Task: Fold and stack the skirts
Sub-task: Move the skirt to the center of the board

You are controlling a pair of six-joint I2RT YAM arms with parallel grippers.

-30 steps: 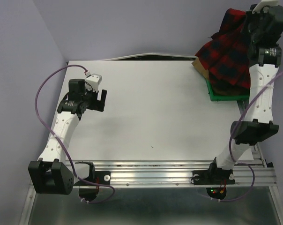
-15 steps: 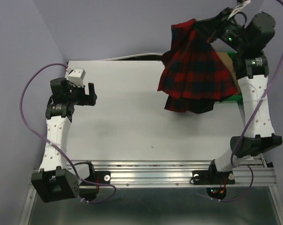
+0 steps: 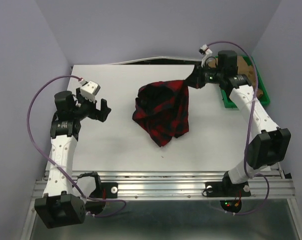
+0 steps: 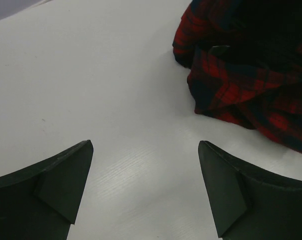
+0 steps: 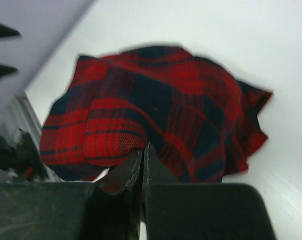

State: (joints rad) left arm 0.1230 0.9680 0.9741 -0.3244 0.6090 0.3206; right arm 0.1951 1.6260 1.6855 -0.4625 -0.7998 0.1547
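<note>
Top external view: I see the red skirt (image 3: 163, 112), dark plaid checks, crumpled in the middle of the table (image 3: 116, 145). One corner is lifted by the right gripper (image 3: 193, 80) (jaws pinched tight on the cloth). The left gripper (image 3: 103, 109) hovers apart to its left, jaws spread wide and holding nothing. The tan skirt (image 3: 246, 64) lies in the green tray (image 3: 226, 101).

Lavender walls (image 3: 21, 40) close in a white table (image 3: 121, 145) — aluminium rail (image 3: 166, 182) along its near edge.

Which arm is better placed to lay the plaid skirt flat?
Likely right: the right gripper is shut on the red and navy plaid cloth skirt; the left gripper stands open, apart from it.
</note>
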